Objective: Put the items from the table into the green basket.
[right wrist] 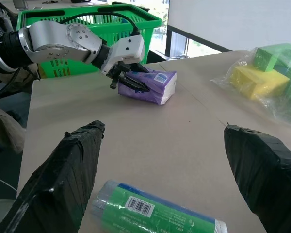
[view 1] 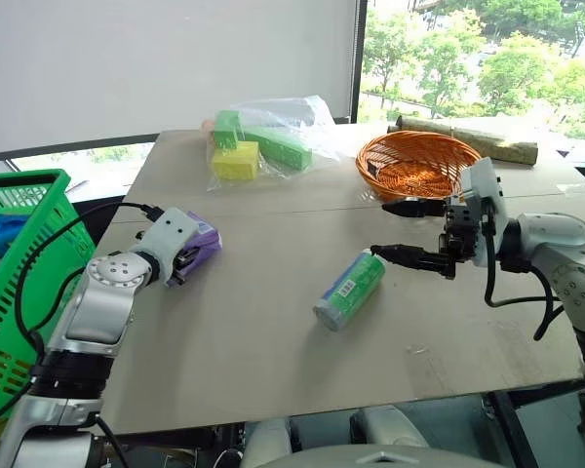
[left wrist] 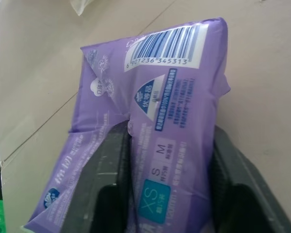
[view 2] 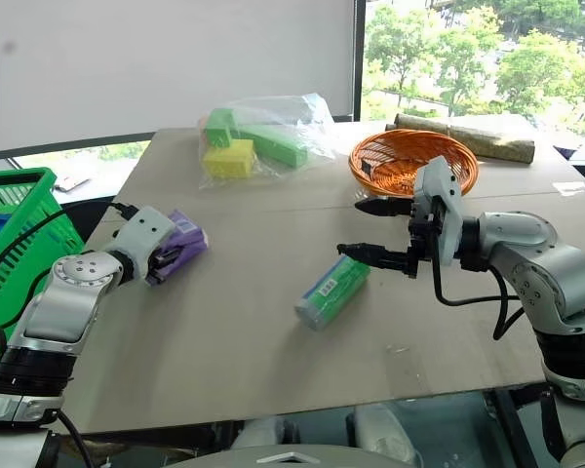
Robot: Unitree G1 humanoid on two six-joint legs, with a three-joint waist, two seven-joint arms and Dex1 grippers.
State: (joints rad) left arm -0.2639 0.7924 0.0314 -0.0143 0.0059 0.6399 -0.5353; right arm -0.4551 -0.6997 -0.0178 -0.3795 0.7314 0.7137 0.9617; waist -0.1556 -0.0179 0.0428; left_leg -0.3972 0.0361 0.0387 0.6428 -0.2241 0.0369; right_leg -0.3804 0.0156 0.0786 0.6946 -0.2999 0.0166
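The purple tissue pack (view 1: 206, 238) lies on the tan table (view 1: 273, 370) at its left side. My left gripper (view 1: 182, 263) is shut on its near end, and in the left wrist view both fingers (left wrist: 114, 165) press into the crumpled pack (left wrist: 169, 92). The green can (view 1: 349, 291) lies on its side at mid-table. My right gripper (view 1: 381, 230) hovers open just right of and above the can, pointing left, with nothing between its fingers (right wrist: 72, 165). The green basket (view 1: 19, 244) stands off the table's left edge.
A clear bag of green and yellow blocks (view 1: 263, 141) sits at the back of the table, an orange wicker basket (view 1: 417, 164) at the back right, with a brownish roll (view 1: 473, 138) behind it. Something blue (view 1: 0, 234) lies inside the green basket.
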